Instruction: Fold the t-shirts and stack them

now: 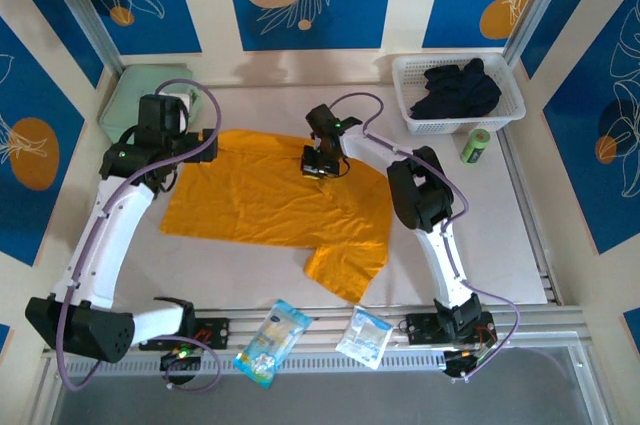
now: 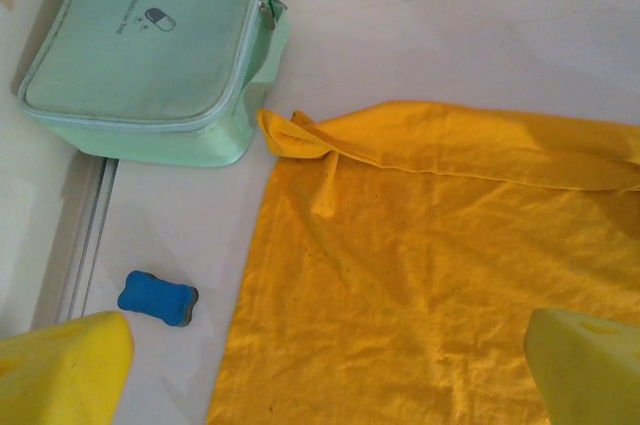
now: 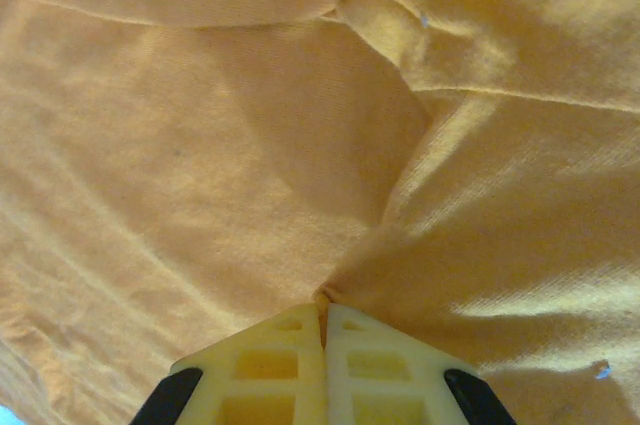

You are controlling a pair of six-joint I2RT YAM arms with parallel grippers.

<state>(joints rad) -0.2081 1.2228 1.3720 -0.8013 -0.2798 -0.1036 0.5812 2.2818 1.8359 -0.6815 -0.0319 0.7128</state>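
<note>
Progress: early. One orange t-shirt lies spread open on the table, mostly flat, one sleeve sticking out on the near side. No finished fold, no stack yet.

Right claw is pressed together, pinching a tuck of the orange cloth near the shirt's far edge; most of the shirt lies nearer than it. Left claw is spread wide and holds nothing, hovering at the shirt's left edge, with cloth just ahead of it and to its right.

Counts, near to far:
- snack packets: 2, well nearer than both claws
- orange t-shirt: 1
- small blue block: 1, just left of the left claw
- mint case: 1, beyond the left claw
- green can: 1, right of the right claw
- white basket: 1, beyond the can, holding dark clothes; can't tell how many, probably left to do.
</note>
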